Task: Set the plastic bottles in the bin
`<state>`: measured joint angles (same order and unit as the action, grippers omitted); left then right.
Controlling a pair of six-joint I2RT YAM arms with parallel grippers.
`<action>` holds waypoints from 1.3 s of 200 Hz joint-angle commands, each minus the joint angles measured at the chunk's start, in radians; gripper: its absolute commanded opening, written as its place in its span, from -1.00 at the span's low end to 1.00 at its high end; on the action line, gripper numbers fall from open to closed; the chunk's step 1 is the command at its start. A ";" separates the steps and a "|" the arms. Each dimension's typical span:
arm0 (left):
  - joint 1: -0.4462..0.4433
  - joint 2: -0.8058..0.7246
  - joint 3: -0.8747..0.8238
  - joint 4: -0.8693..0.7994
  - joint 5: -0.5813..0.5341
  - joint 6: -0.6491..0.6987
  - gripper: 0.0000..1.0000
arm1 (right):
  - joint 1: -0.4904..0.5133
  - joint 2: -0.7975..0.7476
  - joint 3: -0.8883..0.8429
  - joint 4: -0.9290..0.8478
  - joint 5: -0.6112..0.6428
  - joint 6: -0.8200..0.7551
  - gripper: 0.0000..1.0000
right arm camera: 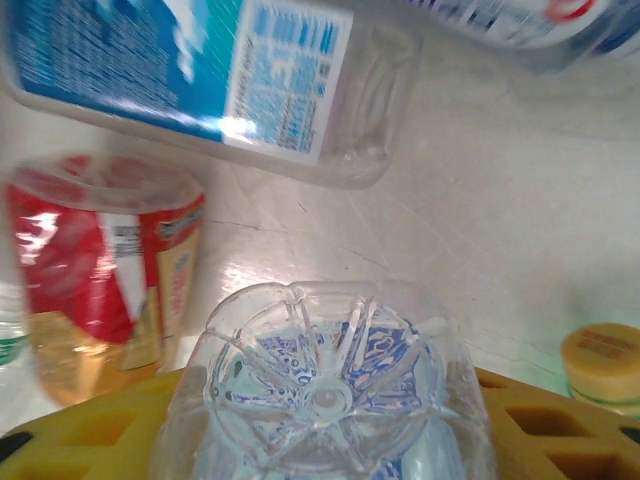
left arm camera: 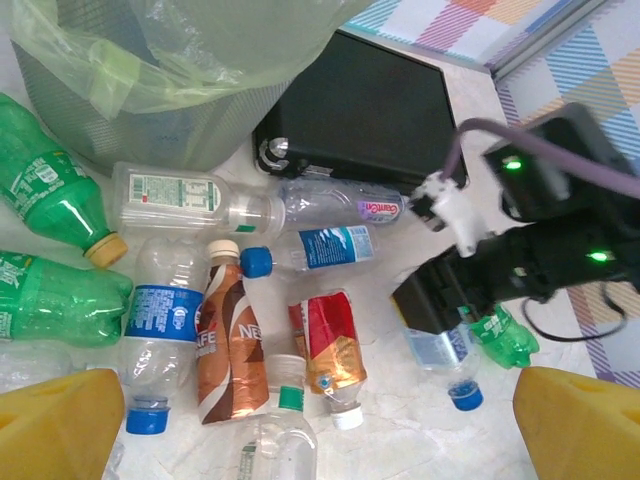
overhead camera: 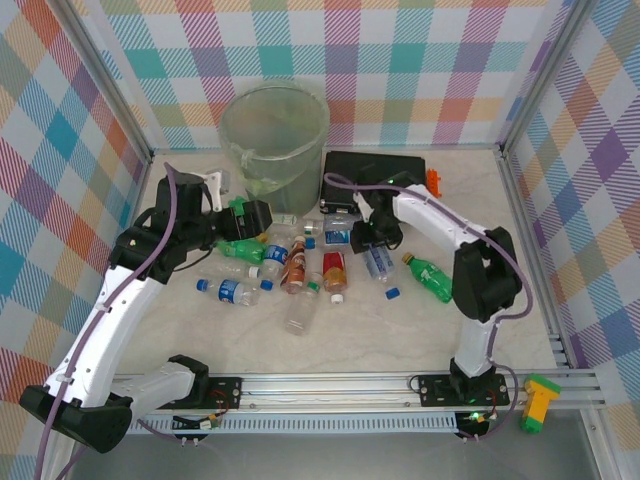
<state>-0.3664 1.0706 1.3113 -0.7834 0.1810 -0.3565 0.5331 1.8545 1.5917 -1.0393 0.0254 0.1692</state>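
A clear blue-labelled bottle (right arm camera: 325, 395) is being pinched across its base end between the yellow pads (right arm camera: 110, 405) of the right gripper (overhead camera: 375, 243), in front of the bin (overhead camera: 290, 150) and off to its right. The jaws of the left gripper (left arm camera: 320, 425) are being held wide apart above the other bottles (left arm camera: 230, 345) lying scattered before the bin. The thin wall is being judged likely to buckle or slip, so a straight lift is being advised, clear of the neighbouring bottles, with release only once above the bin's rim.
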 commanded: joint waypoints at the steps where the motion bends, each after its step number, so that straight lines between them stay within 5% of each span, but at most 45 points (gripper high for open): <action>1: -0.009 -0.018 0.002 0.011 -0.062 -0.024 0.99 | -0.001 -0.078 0.102 -0.012 0.001 0.054 0.14; 61: -0.009 -0.011 0.042 0.015 -0.177 -0.058 0.99 | -0.002 -0.096 0.433 0.077 -0.022 0.115 0.13; 146: -0.009 -0.043 0.115 -0.065 -0.356 -0.088 0.99 | -0.001 0.116 0.848 0.425 -0.131 0.240 0.13; 260: -0.009 -0.098 0.182 -0.166 -0.449 -0.078 0.99 | 0.025 0.356 1.019 0.744 -0.147 0.302 0.14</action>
<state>-0.3664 0.9993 1.4586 -0.9112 -0.2329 -0.4370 0.5426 2.1933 2.5752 -0.4015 -0.1173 0.4717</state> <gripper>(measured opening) 0.995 0.572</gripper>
